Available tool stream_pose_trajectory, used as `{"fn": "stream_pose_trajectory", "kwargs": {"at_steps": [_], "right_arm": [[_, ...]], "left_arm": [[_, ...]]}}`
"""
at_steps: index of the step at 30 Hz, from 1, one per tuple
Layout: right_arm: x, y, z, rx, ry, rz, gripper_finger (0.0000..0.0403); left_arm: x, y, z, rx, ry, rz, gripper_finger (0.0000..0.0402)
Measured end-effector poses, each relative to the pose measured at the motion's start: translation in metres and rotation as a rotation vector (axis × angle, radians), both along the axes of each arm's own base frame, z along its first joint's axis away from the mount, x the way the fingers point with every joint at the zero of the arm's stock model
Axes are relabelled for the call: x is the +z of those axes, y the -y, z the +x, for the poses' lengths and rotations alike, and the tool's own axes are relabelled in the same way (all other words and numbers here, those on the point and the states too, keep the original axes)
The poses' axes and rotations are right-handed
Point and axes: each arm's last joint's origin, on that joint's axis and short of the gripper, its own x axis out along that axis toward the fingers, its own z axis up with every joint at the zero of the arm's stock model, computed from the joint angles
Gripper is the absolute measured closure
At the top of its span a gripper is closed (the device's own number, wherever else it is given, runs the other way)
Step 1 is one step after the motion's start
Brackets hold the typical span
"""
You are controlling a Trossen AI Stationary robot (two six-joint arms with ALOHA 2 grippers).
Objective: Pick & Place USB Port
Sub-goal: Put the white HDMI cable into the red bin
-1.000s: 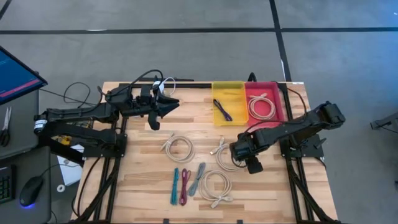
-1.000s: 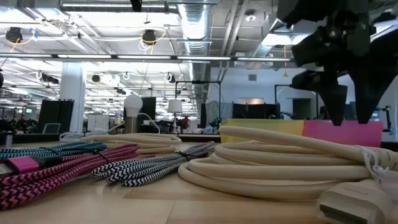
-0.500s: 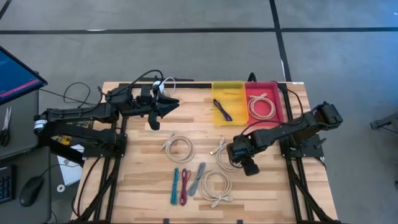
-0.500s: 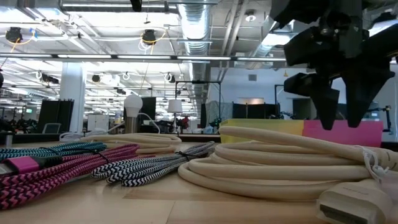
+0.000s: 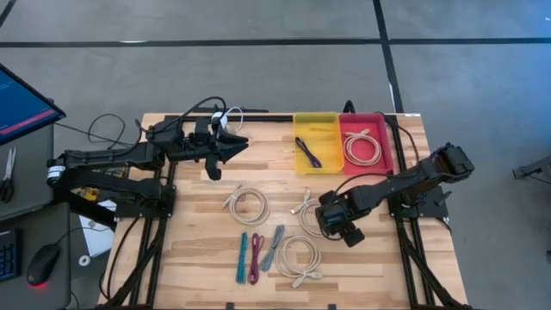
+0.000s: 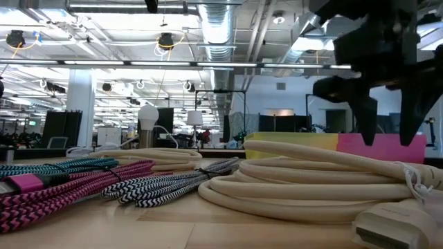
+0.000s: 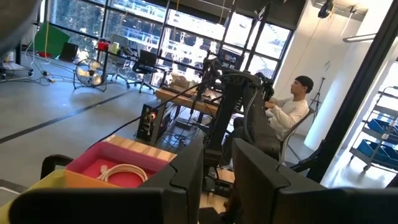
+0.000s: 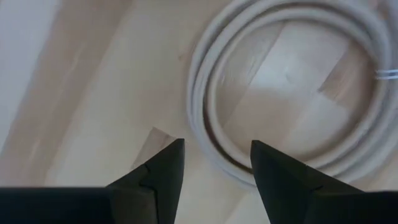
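Three white coiled USB cables lie on the wooden table: one mid-table, one under my right gripper, one nearer. Teal, magenta and grey braided cables lie beside them. My right gripper hangs open, fingers pointing down, just above the middle coil; the coil's near arc runs beneath the fingertips without touching. My left gripper waits, open, above the far left part of the table.
A yellow bin holding a dark cable and a pink bin holding a white coil stand at the far right edge. A person sits in the room beyond. Bare wood lies at the near left.
My right gripper has shifted a little toward the table's left and near edge over the middle white coil, turning slightly about its wrist and sinking a touch. The cables have stayed where they were.
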Motion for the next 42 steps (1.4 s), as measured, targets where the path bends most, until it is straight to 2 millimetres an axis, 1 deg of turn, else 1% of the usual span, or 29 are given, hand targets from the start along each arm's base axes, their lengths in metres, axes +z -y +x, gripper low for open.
{"fn": "stream_pose_trajectory", "kwargs": {"at_steps": [7,10,13,17,19,20,24,27,30,36,42], "right_arm": [[-0.031,-0.002,0.006,-0.012,-0.112,-0.041,0.0233],[-0.035,-0.003,0.008,-0.023,-0.123,-0.043,0.0244],[-0.035,-0.003,0.009,-0.023,-0.116,-0.045,0.0272],[-0.029,-0.003,0.008,-0.047,-0.080,-0.027,0.0337],[-0.023,-0.002,0.006,-0.068,-0.069,-0.014,0.0373],[-0.020,-0.002,0.006,-0.072,-0.058,-0.009,0.0383],[-0.004,-0.003,0.002,-0.114,-0.011,0.017,0.0381],[0.015,-0.002,0.000,-0.145,0.038,0.040,0.0383],[0.040,0.001,-0.001,-0.191,0.116,0.049,0.0383],[0.084,0.025,-0.011,-0.372,0.217,0.047,0.0383],[0.116,0.054,-0.029,-0.545,0.299,-0.010,0.0383]], "left_arm": [[0.000,0.000,0.000,-0.004,0.001,-0.035,0.0315],[0.000,0.000,0.000,-0.006,0.000,-0.052,0.0315],[-0.001,0.000,0.000,-0.006,-0.005,-0.053,0.0315],[-0.001,0.000,0.000,-0.006,-0.007,-0.053,0.0315],[-0.001,0.000,0.000,-0.006,-0.010,-0.053,0.0315],[-0.002,0.000,0.000,-0.006,-0.013,-0.054,0.0315],[-0.002,0.000,0.000,-0.005,-0.017,-0.054,0.0315],[-0.002,0.000,0.000,-0.005,-0.017,-0.054,0.0315],[-0.002,0.000,0.000,-0.005,-0.017,-0.053,0.0315],[-0.002,0.000,0.000,-0.005,-0.020,-0.053,0.0315],[-0.003,0.000,0.000,-0.005,-0.022,-0.053,0.0315]]}}
